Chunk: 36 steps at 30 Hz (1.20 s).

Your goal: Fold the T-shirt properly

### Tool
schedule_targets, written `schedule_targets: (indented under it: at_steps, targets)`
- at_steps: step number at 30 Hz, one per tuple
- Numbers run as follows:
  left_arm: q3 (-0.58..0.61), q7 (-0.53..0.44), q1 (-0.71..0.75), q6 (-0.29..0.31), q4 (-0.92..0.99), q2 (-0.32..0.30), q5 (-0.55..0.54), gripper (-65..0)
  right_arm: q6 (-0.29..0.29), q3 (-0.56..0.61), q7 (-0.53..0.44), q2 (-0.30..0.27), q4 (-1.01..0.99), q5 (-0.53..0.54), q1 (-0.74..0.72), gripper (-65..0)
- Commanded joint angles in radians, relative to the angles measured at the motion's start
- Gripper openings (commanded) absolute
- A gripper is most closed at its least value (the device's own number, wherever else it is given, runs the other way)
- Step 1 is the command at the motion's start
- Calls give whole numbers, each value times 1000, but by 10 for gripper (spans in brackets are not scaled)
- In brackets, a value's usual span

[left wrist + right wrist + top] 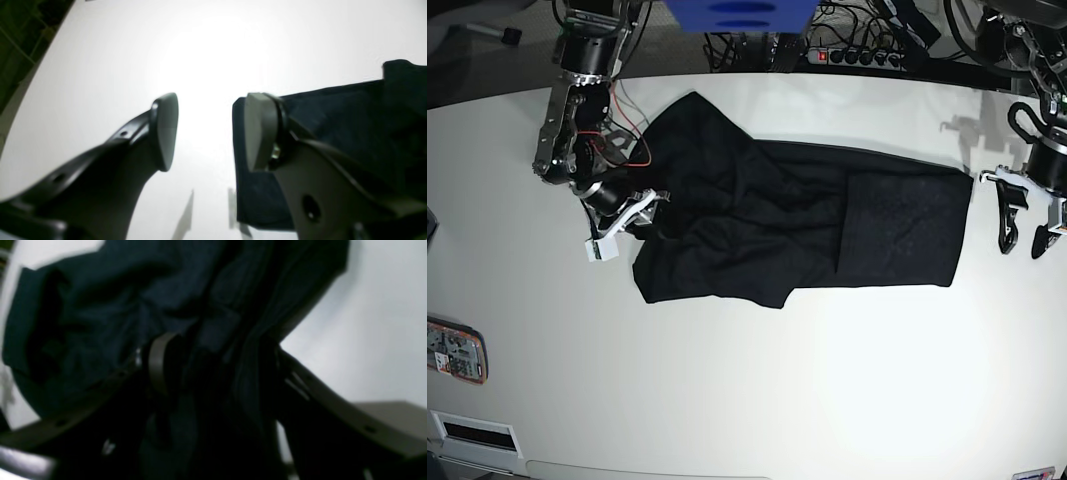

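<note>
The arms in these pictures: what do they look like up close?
Both arms are mostly black metal. The right arm has silvery joints and loose red wires. Its gripper has white parts. The left gripper has curved black fingers with flat grey pads.

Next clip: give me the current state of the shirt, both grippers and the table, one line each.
T-shirt: lying on the table, partly folded, bunched and wrinkled at the right gripper's end.
Left gripper: open, beside the shirt's edge, holding nothing.
Right gripper: at the bunched end with cloth between its jaws; a firm grip cannot be confirmed.
Table: white, bearing the shirt.
</note>
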<state>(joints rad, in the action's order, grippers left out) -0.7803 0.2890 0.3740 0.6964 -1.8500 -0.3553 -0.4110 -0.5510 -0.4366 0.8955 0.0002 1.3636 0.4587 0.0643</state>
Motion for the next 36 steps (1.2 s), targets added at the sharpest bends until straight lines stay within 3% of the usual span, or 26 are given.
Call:
schedule_targets:
  at_steps: [1,6,16,19,21,22,28,31,36]
  targets:
    - [-9,-29,0,2,-15,-17,-16,-341,10,8,57,-1,-6,-31,4,-325]
    - [-8,-29,-2,2,-15,-17,-16,-341,10,23,57,28,-17,-27,4,-325]
    - [-5,-29,1,2,-14,-34,-15,-341,10,107,55,33,-17,-27,4,-330]
    - [-6,-29,1,2,6,-38,-16,-341,10,106,55,33,-8,-27,4,-415]
    - [-8,-29,0,2,25,-38,-18,-341,10,106,55,33,-6,-27,4,-547]
    - [-8,-29,-2,2,33,-38,-18,-341,10,107,53,33,-6,-31,4,-645]
    - [-8,-29,1,2,43,-38,-18,-341,10,107,64,19,-5,-38,4,-650]
    - [-5,-29,-2,2,43,-38,-16,-341,12,118,75,-33,-5,-105,-2,-650]
    - [49,-29,-20,2,94,-37,-15,-341,12,140,130,-36,17,-262,-94,-650]
